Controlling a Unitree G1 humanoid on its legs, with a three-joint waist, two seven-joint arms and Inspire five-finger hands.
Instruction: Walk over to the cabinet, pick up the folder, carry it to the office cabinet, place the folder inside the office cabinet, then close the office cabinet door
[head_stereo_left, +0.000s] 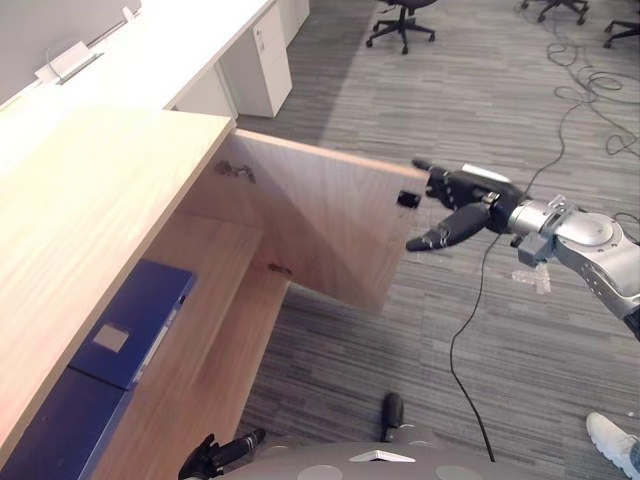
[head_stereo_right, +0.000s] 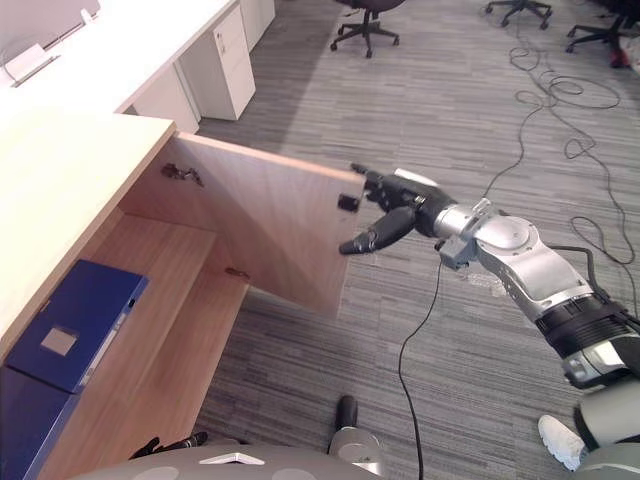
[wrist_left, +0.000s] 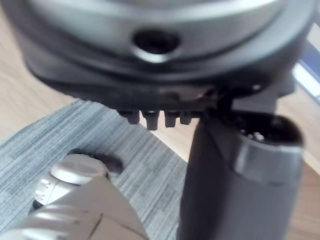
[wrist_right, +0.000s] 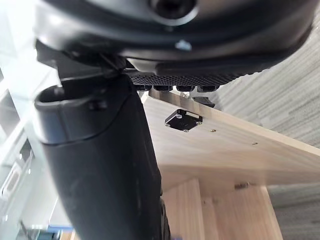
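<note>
Here's the big light-wood office cabinet (head_stereo_left: 90, 220), standing wide open, its pale wooden door (head_stereo_left: 310, 225) swung well out over the grey carpet. Inside, on the upper shelf, the flat blue folder (head_stereo_left: 135, 320) lies on its side, tucked in against the cabinet's left-hand part and well clear of the opening. Placement looks done, so nothing should foul the door as it comes round.

And now the closing step! The right hand (head_stereo_left: 465, 200) is out at the door's free edge, fingers straight and spread a little, thumb hanging below, holding nothing. It sits at the far edge because that's where a push gets the most swing. Whether the fingers actually touch the wood, I can't tell.

Just beside them, the small black catch (head_stereo_left: 407, 199) on the door's inner face.

The left hand (head_stereo_left: 215, 455) hangs low, idle; open or closed, I can't tell.
</note>
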